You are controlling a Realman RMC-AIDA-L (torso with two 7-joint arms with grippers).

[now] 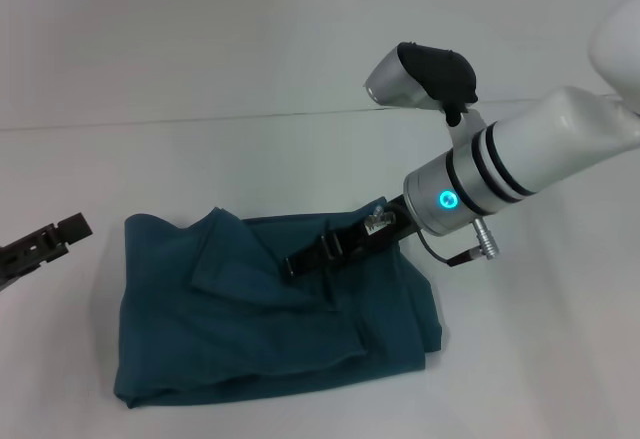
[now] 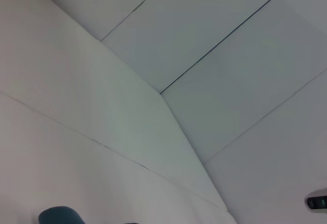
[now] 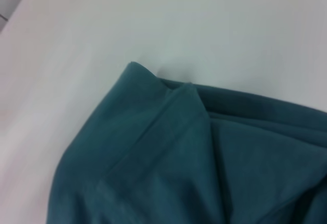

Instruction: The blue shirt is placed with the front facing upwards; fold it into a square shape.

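Right now the dark teal-blue short-sleeved cotton shirt (image 1: pixel 270 309) lies in a rumpled, roughly rectangular bundle on the plain white surface (image 1: pixel 250 59) in front of me, folded over itself into several layers. In my head view a loose flap stands up along its far edge toward my left, and a diagonal crease runs across the middle; the near edge is a thick rounded fold. No lettering shows on the cloth that faces up.

My right tool (image 1: pixel 295 264) reaches in from my right, its slim black fingers (image 1: pixel 330 249) stretched low over the far middle of the bundle, with their tips on or just above the fabric near the diagonal crease. I cannot tell whether this tool is spread, pressed together or pinching cloth, as the fingers appear as one dark line from above. My right wrist view looks down on a corner of the shirt (image 3: pixel 168 163), where a hemmed band folds over the layers beneath and bare white surface lies beyond it.

My left tool (image 1: pixel 45 244) sits off to my left, apart from the shirt's left edge and touching no fabric. Whether it is spread or closed I cannot tell. My left wrist view shows mostly pale panels, with a small rounded bit of teal cloth (image 2: pixel 61 216) at its edge.
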